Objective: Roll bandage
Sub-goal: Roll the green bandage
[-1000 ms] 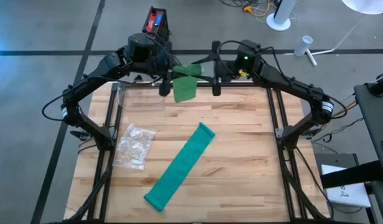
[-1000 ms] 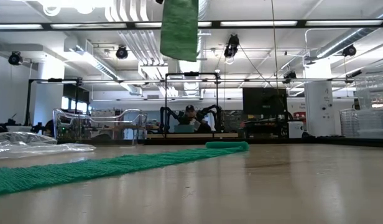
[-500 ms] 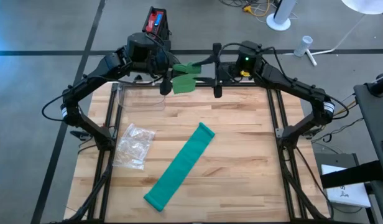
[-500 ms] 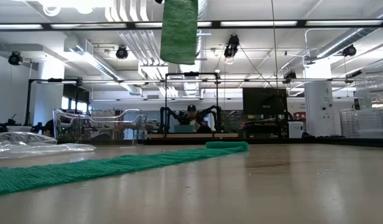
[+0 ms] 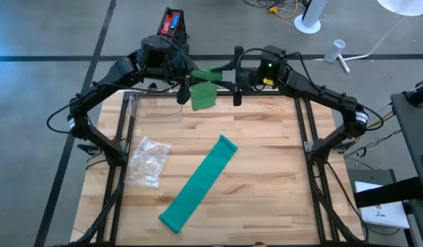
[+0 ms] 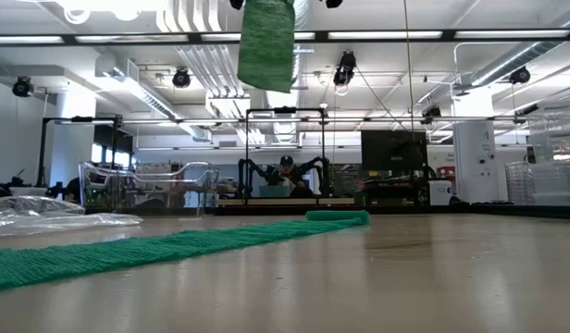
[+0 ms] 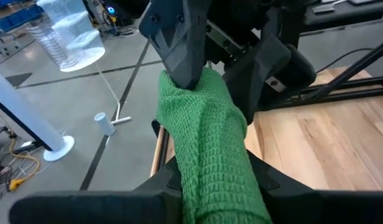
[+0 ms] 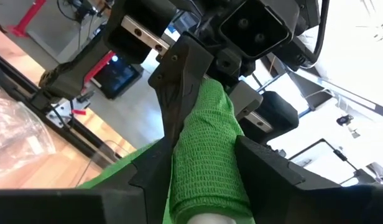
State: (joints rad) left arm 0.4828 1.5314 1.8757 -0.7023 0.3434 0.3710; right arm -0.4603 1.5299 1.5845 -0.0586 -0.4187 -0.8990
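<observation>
Your two arms meet high above the far edge of the tabletop [image 5: 266,171], and the green bandage roll [image 5: 203,96] hangs between them, well clear of the wood. Compared with a second ago, the right end effector [image 5: 229,79] has moved a little closer to the left one and its fingers are narrowing around the roll; the hanging piece looks shorter. I judge that the rolling is going on. The left end effector [image 5: 186,81] is clamped on the roll. A second bandage [image 5: 198,184] lies flat and unrolled on the tabletop, beside a plastic bag [image 5: 148,161], with a clear box [image 5: 155,104] under the arms. Nothing blocks the work.
</observation>
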